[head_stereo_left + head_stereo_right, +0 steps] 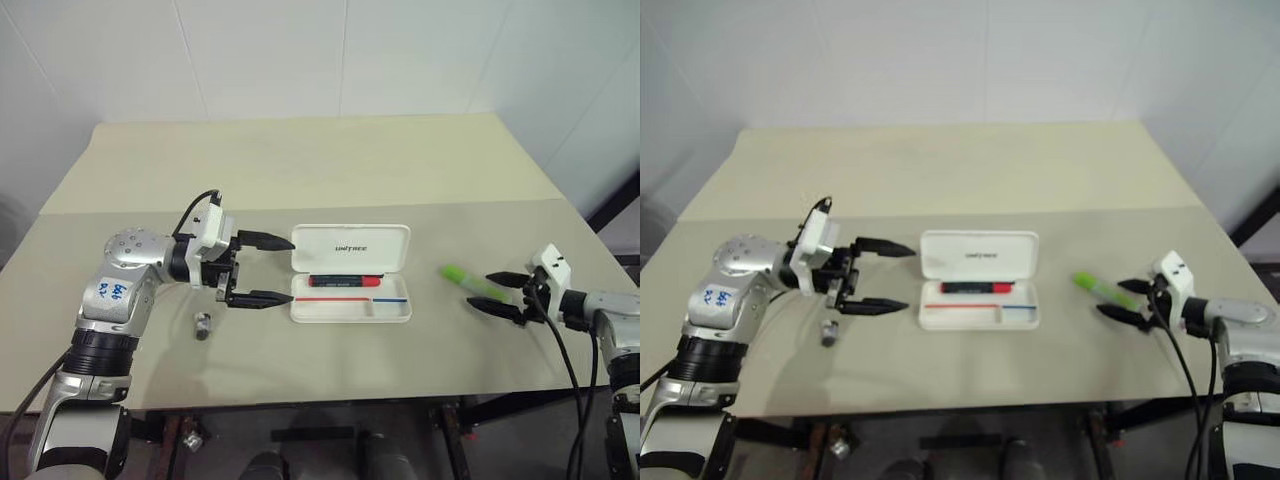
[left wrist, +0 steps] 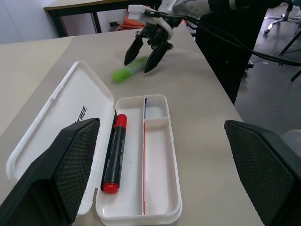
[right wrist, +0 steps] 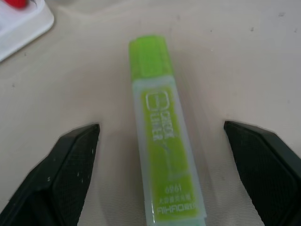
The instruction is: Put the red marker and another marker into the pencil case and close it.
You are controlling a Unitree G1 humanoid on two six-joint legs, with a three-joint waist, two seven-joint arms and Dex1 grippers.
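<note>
Leftmost on the pale beige bench (image 1: 300, 170) we see a small dark cylindrical object (image 1: 202, 326), perhaps a cap, and above it our left gripper (image 1: 262, 269), its two black fingers spread wide and holding nothing, pointing at the flat white hard plastic pencil case (image 1: 350, 272). The case lies open with its hinged lid folded back; small dark lettering on the lid reads "UNITREE", and red and blue stripes run inside the tray. The slim red marker with a black middle (image 1: 345, 280) already rests in the tray's rear compartment. Further right, the short chunky light green highlighter (image 3: 162, 127) lies loose on the bench, between the parted fingers of our right gripper (image 1: 503, 295), not yet touched. Its label reads "CHECK LINER". We judge it light, stiff and smooth, possibly slippery; gripping across the middle of the barrel should suit it best.
</note>
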